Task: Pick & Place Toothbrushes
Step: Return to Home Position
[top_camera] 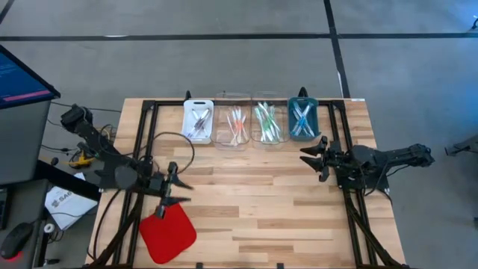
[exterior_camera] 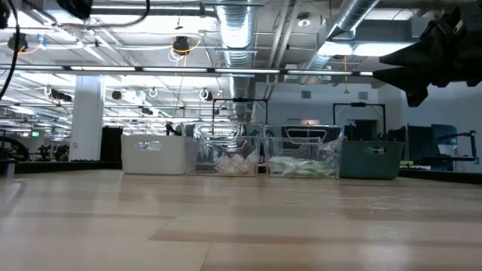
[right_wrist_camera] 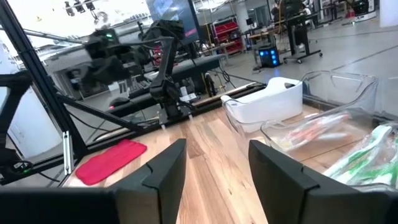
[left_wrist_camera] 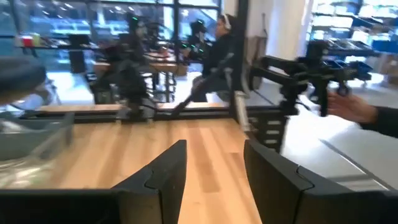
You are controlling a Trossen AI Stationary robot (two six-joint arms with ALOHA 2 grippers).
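Observation:
Toothbrushes lie sorted inside a row of small trays at the table's far edge: grey-purple ones in the white tray (top_camera: 198, 119), pink/orange ones in a clear tray (top_camera: 235, 125), green ones in another clear tray (top_camera: 267, 123), blue ones in the teal tray (top_camera: 302, 118). In the low view the trays stand in a row (exterior_camera: 301, 158). My left gripper (top_camera: 173, 190) hovers open at the table's left, just above the red pad's far corner. My right gripper (top_camera: 312, 158) hovers open at the right, near side of the teal tray. Neither holds anything.
A red square pad (top_camera: 167, 230) lies at the near left of the table; it also shows in the right wrist view (right_wrist_camera: 112, 160). Black frame rails (top_camera: 146, 142) run along both table sides. Bare wood lies between the two grippers. A person's hand (left_wrist_camera: 354, 111) shows beyond the table.

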